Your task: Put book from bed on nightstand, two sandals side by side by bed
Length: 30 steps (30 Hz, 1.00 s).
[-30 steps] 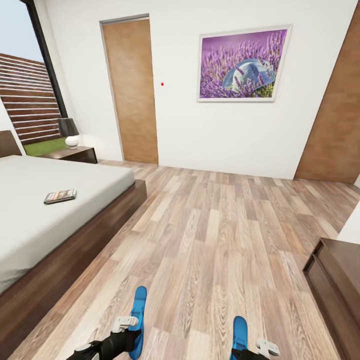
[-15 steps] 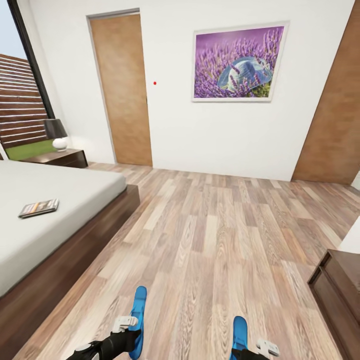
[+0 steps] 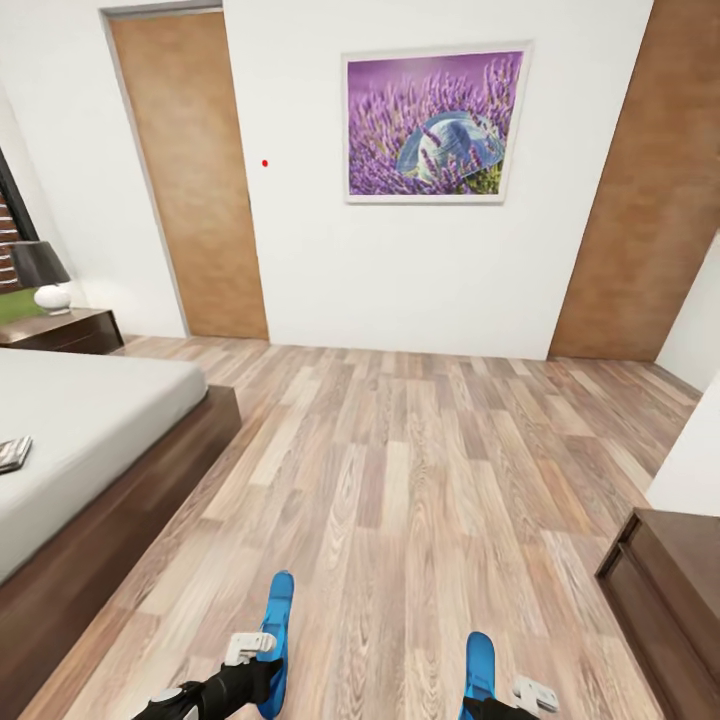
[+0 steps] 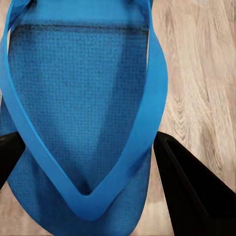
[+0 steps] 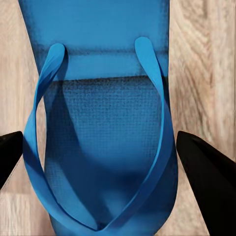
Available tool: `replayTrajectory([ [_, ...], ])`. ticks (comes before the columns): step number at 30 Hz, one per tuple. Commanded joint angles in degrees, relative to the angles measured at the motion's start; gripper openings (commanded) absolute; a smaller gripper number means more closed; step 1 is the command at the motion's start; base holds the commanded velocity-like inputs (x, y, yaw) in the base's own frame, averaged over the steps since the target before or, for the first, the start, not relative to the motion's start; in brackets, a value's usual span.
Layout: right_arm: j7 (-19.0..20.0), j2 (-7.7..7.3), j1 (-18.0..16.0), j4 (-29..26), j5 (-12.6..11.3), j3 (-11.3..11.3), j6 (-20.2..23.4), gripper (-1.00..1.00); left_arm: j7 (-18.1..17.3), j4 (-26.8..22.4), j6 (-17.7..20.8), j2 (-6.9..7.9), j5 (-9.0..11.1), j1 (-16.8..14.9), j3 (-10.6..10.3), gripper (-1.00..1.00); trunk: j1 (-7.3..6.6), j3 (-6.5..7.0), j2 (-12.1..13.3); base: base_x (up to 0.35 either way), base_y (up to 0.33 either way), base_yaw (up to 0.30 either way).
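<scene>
Left pincer (image 4: 88, 162) clamped on bright blue flat sandal (image 3: 277, 640); right pincer (image 5: 105, 157) grips second blue sandal (image 3: 480, 668). Thin dark book (image 3: 12, 453) cut off at frame edge on grey bed (image 3: 90, 420).

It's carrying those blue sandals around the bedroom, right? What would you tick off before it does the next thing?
1. Left gripper has a sandal: ok, the left sandal sits between its fingers.
2. Right gripper has a sandal: ok, the right sandal sits between its fingers.
3. Grip firm on both: cannot tell, the fingers flank the soles but contact is not clear.
4. Bed in sight: ok, at the head view's left.
5. Bare floor beside the bed for both sandals: ok.
6. Book moved to the nightstand: not ok, it lies on the bed.
</scene>
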Motion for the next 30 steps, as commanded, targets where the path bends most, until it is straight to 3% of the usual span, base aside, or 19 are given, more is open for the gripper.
replayTrajectory([
  [1, 0.12, -0.03, -0.02, -0.05, -0.64, 0.42, 0.25, -1.00, -0.12, 0.06, -0.30, 0.04, 0.37, -0.04, -0.41, -1.00, 0.02, -0.05, -0.02, 0.321, -0.079, -0.061],
  [10, 0.12, -0.03, -0.02, -0.05, -0.63, 0.42, 0.25, -1.00, -0.12, 0.06, -0.33, 0.04, 0.37, -0.04, -0.35, -1.00, 0.02, -0.05, -0.02, 0.295, -0.081, -0.010],
  [18, 0.12, -0.03, -0.02, -0.05, -0.64, 0.42, 0.27, -1.00, -0.12, 0.06, -0.33, 0.04, 0.37, -0.04, -0.34, -1.00, 0.02, -0.05, -0.02, 0.045, -0.014, -0.008],
  [25, 0.15, -0.03, -0.02, -0.05, -0.62, 0.42, 0.33, -1.00, -0.12, 0.04, -0.33, 0.04, 0.37, -0.04, -0.34, -1.00, 0.02, -0.05, -0.02, 0.020, 0.000, -0.186],
  [30, 0.12, -0.03, -0.02, -0.05, -0.53, 0.42, 0.26, -1.00, -0.12, 0.04, -0.31, 0.04, 0.37, -0.04, -0.34, -1.00, 0.02, -0.05, -0.02, 0.248, 0.000, -0.148],
])
